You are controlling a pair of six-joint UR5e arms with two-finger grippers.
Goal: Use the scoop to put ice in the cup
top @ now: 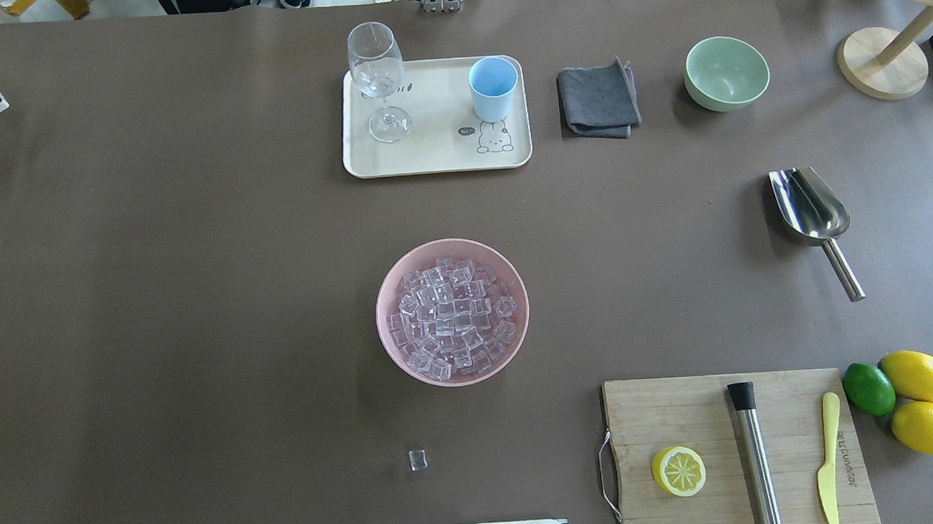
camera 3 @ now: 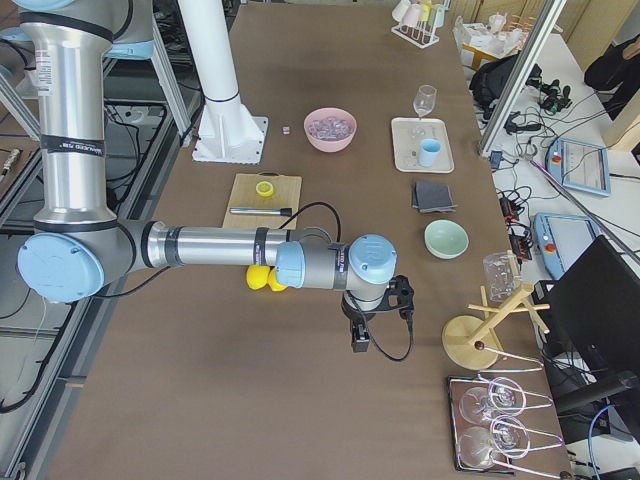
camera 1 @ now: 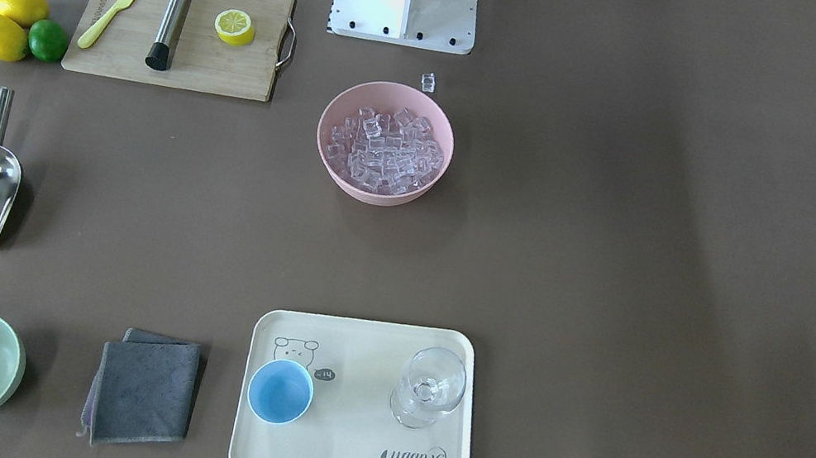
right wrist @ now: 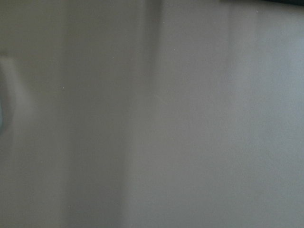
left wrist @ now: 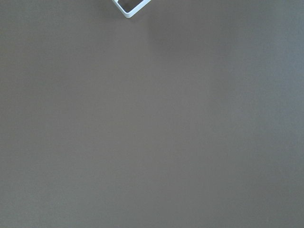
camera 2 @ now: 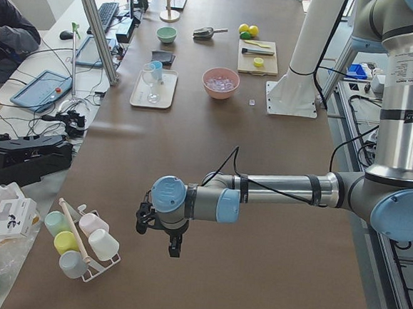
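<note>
Start at the robot's left end: the left pincer point(camera 2: 173, 249) hangs over bare worktop point(top: 197, 308), well apart from the task's things. Only a side view shows it, so you cannot tell whether it is spread or pressed together. Moving right in the overhead view, you meet the cream tray point(top: 429, 156) on the far side, with a clear stemmed glass point(top: 378, 79) upright on its left part and the light-blue cup point(top: 493, 89) upright on its right part. Nearer the robot sits the pink bowl point(top: 381, 330), heaped with the ice point(top: 452, 317); one stray cube point(top: 418, 459) lies alone between the bowl and the robot's base. Further right are a folded grey cloth point(top: 598, 98) and a pale green bowl point(top: 726, 73). Next, the scoop point(top: 811, 210) lies flat on the worktop, trough up, with nothing gripping it. The cutting board point(top: 666, 411) sits nearer the robot. The right pincer point(camera 3: 360, 345) hangs beyond the robot's right end of the worktop; again you cannot tell how its fingers are set.
</note>
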